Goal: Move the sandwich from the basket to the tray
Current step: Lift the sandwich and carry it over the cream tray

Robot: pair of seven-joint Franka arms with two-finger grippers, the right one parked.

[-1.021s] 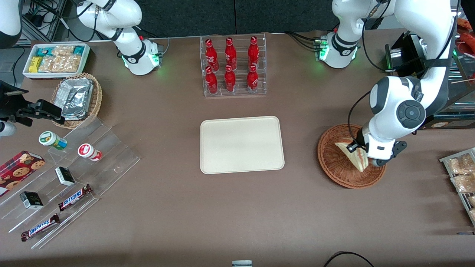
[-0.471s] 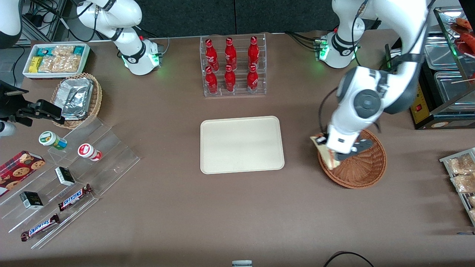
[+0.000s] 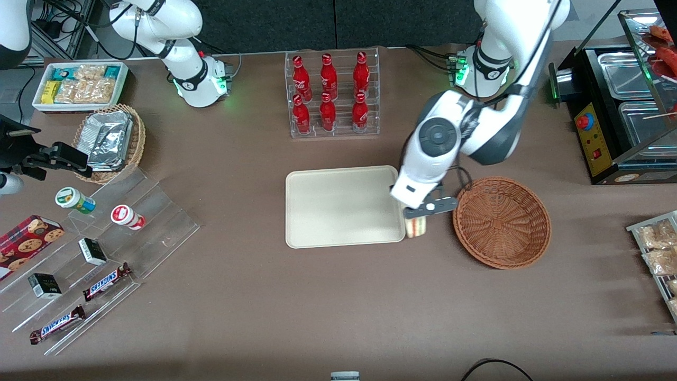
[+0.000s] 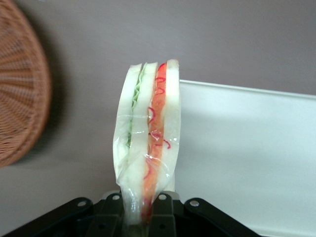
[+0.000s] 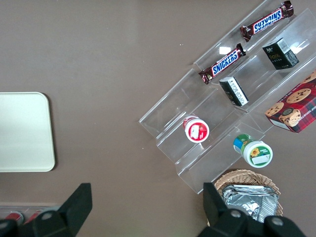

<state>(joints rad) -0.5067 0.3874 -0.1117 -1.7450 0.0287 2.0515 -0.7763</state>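
My left gripper [image 3: 418, 218] is shut on the sandwich [image 3: 416, 227], a plastic-wrapped wedge of white bread with red-orange and green layers, also in the left wrist view [image 4: 148, 128]. It hangs above the table at the tray's edge, between the cream tray [image 3: 338, 209] and the reddish-brown wicker basket [image 3: 501, 222]. The basket holds nothing. In the left wrist view the fingers [image 4: 111, 217] pinch the wedge's narrow end, with the tray [image 4: 247, 158] and the basket's rim [image 4: 19, 98] beside the sandwich.
A clear rack of red bottles [image 3: 331, 95] stands farther from the front camera than the tray. A tan basket of foil packets [image 3: 111, 140], a white snack bin [image 3: 79, 84] and clear shelves with snacks [image 3: 95, 254] lie toward the parked arm's end. A black appliance [image 3: 624, 106] stands near the working arm.
My left gripper lifted the sandwich out of the basket and carried it sideways to the tray's edge. The basket is left with nothing in it.
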